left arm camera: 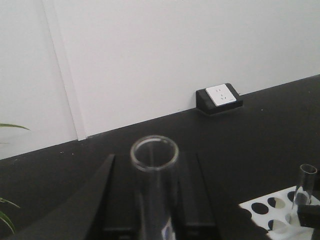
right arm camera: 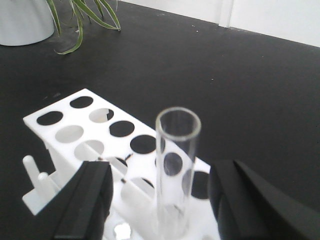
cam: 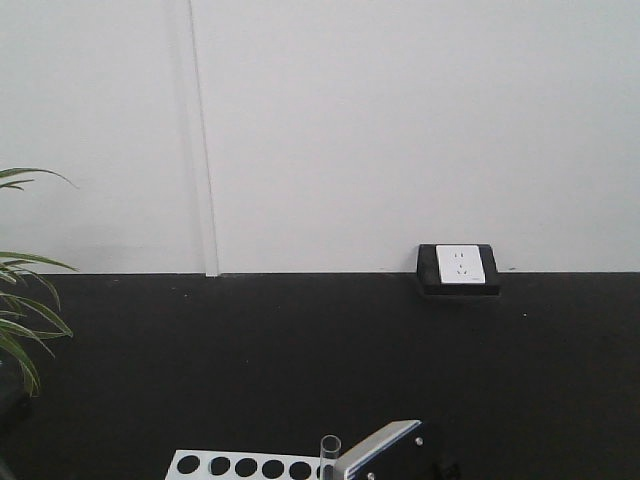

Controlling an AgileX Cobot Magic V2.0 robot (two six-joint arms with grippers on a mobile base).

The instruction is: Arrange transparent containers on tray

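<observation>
Low in the centre of the right wrist view, a test tube (right arm camera: 177,150) stands upright in the white rack (right arm camera: 65,132). The right pincer (right arm camera: 162,170) is spread wide around it, one black finger on each side and clear of the glass, seemingly poised to lift it for the yellow tray, which no view shows. At bottom centre of the left wrist view a second test tube (left arm camera: 152,200) rises inside the left pincer (left arm camera: 151,162), and I cannot tell whether it is pinched because the contact lies below the frame; behind is the wall socket (left arm camera: 221,95).
</observation>
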